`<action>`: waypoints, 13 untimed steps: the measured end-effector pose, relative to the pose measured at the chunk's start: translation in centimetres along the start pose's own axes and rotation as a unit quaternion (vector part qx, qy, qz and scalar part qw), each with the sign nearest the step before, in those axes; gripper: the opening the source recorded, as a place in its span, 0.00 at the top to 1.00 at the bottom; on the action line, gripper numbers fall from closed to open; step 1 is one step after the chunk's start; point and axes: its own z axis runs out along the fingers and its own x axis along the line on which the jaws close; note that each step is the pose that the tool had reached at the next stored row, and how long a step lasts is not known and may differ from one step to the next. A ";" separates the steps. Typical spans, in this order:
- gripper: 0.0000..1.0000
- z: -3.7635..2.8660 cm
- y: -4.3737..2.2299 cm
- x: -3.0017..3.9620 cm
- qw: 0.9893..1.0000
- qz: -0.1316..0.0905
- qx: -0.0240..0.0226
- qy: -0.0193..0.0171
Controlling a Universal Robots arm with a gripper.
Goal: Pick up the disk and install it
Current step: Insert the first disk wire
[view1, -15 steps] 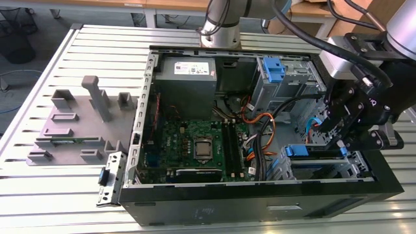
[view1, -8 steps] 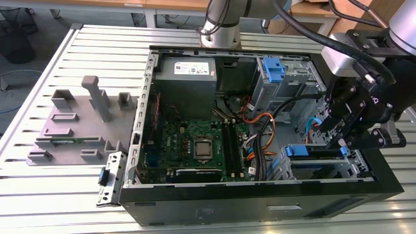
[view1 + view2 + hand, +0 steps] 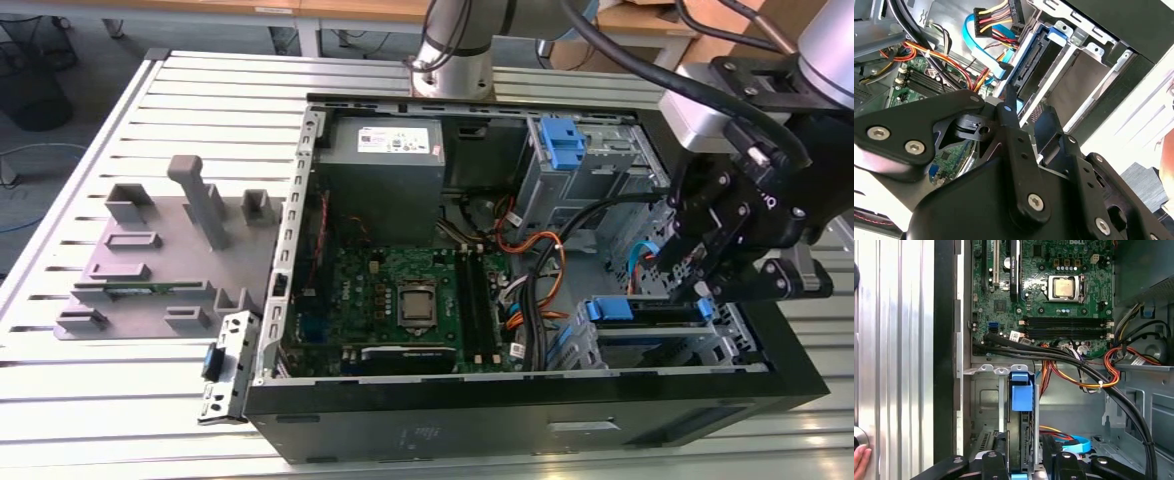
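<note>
The disk is seen standing on edge in the drive cage, at the near corner of the open computer case on the exterior view's right. Its blue carrier tab is turned toward the motherboard. The gripper is held just over the cage. In the first wrist view its jaws are spread moderately, one finger set at each side of the disk, with a dark gap left beside this one. Whether the other finger touches cannot be told. Orange and black cables are draped between motherboard and cage. A grey fixture plate lies on the slatted table beyond the case's edge, on the exterior view's left.
</note>
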 end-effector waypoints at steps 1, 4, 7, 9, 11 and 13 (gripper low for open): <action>0.58 0.01 0.00 -0.11 1.000 0.000 0.000 0.000; 0.58 0.05 0.01 -0.67 1.000 0.000 0.000 0.000; 0.58 0.10 0.01 -1.26 1.000 0.000 0.000 0.000; 0.58 0.16 -0.01 -1.60 1.000 0.000 0.000 0.000; 0.58 0.25 -0.15 -1.78 1.000 0.000 0.000 0.000; 0.58 0.37 -0.46 -1.84 1.000 0.000 0.000 0.000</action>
